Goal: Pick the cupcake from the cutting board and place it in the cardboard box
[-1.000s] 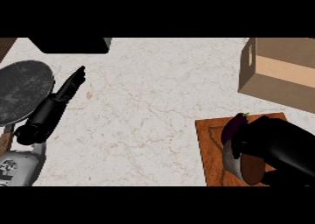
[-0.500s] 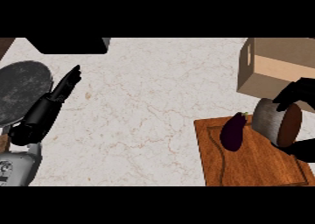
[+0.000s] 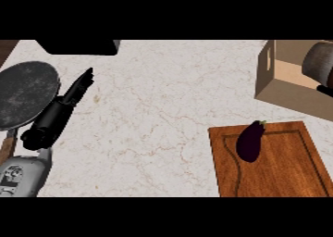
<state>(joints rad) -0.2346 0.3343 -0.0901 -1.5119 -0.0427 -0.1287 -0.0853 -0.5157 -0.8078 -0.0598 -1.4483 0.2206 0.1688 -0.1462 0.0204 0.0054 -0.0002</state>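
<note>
Hovering above the box point(image 3: 292, 101), our right hand point(image 3: 331, 90) is cropped; we cannot tell its grip. The cupcake shows; light, crushable, best held by its base. Our left hand point(image 3: 77, 90) rests straight-fingered.

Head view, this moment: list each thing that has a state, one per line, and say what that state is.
Cardboard box: open at the top, upright on the counter.
Cupcake: held over the box opening, off the board.
Right hand: only partly in view at the right edge; fingers cannot be made out.
Left hand: open, fingers straight, resting beside the pan.
Eggplant: lying on the cutting board.
Pan: flat on the counter.
</note>
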